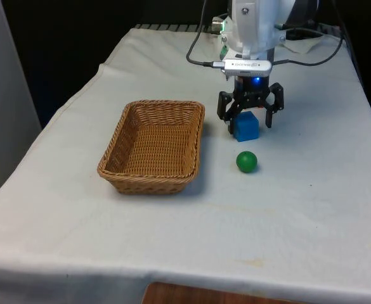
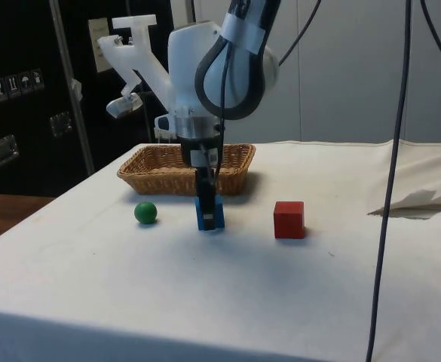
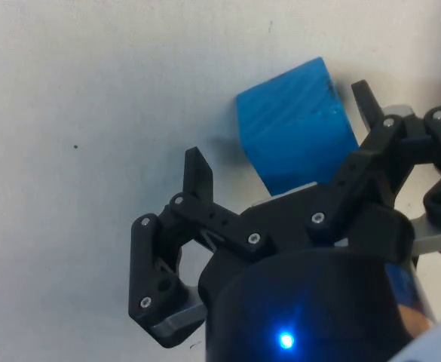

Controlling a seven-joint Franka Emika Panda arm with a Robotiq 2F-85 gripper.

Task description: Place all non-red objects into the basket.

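Blue plastic cube [image 1: 247,126] on white cloth [image 1: 299,209], between the released, spread fingers of black 2-finger gripper [image 1: 251,114]. Green ball [image 1: 247,161] just beside cube; woven wicker basket [image 1: 153,147] near; red cube [image 2: 289,219] apart.

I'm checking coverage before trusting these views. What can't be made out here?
- Red cube: in the front view, hidden behind the gripper and blue cube.
- Blue cube's near part: wrist view, covered by the gripper body.
- Wicker basket floor: side view, hidden by its near wall and the arm.
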